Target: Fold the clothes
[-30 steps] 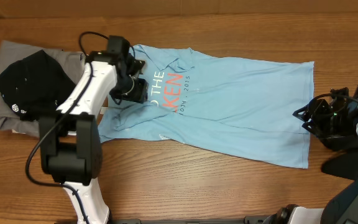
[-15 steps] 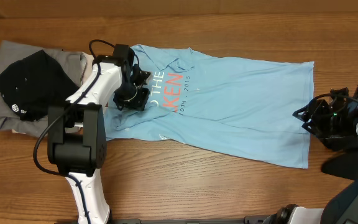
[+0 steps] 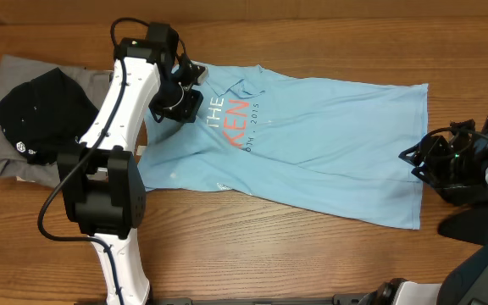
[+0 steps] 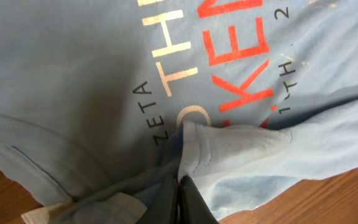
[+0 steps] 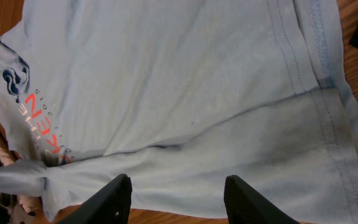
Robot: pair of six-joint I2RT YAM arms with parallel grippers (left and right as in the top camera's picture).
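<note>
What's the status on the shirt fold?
Left gripper shut on the T-shirt, fabric pinched. Right gripper open, empty, by the hem. Shirt mostly flat, not folded. Garment pile past the printed end.

The light-blue T-shirt (image 3: 329, 140) is soft matt cloth; the table (image 3: 269, 250) is smooth grained wood.

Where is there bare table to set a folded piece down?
Bare table lies on the near side of the light-blue T-shirt, between the left arm and the right arm, and in a strip along the far edge. The left end is crowded: the grey and black garments and the left gripper pinching the shirt.
</note>
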